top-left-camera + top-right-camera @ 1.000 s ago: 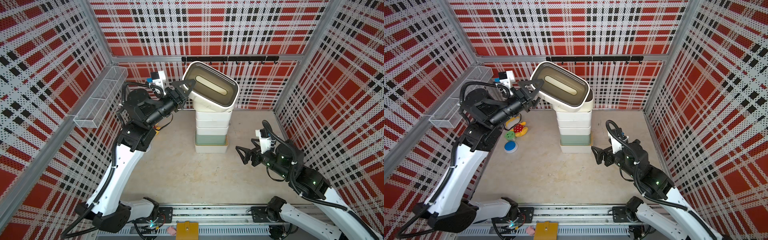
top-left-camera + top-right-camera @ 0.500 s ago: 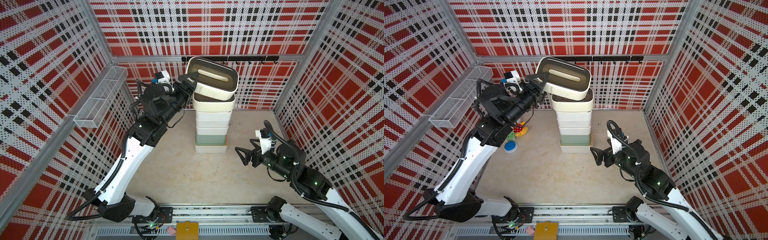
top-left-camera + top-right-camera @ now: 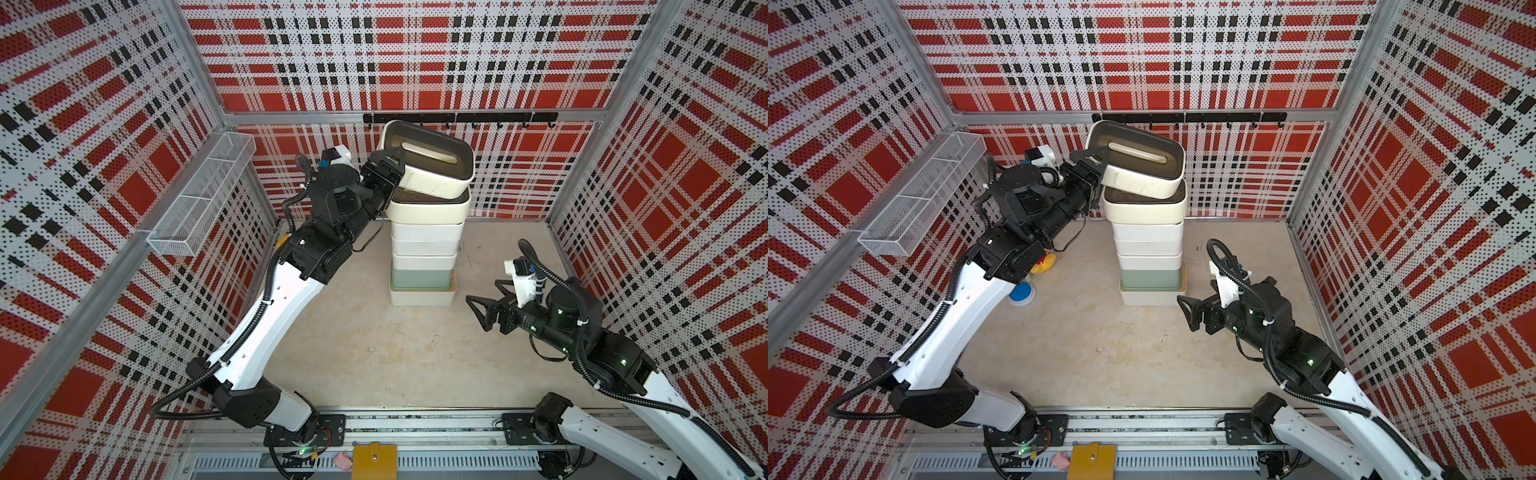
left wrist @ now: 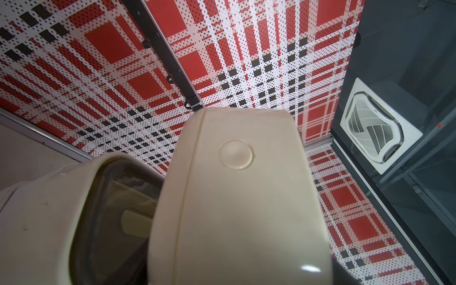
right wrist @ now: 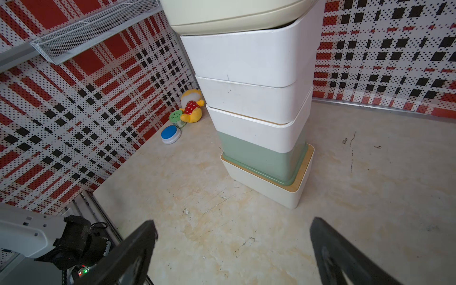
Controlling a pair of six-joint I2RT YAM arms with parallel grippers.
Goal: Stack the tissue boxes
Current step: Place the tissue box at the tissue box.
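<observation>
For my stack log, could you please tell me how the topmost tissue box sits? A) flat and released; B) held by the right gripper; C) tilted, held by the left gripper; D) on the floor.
C: the topmost tissue box tilts over the stack, its end in the left gripper.

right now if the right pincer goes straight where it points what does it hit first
Probably the lowest white box, which lies dead ahead between the open right pincer tips in its wrist view. Height is unclear, so it might meet the green box just above instead.
</observation>
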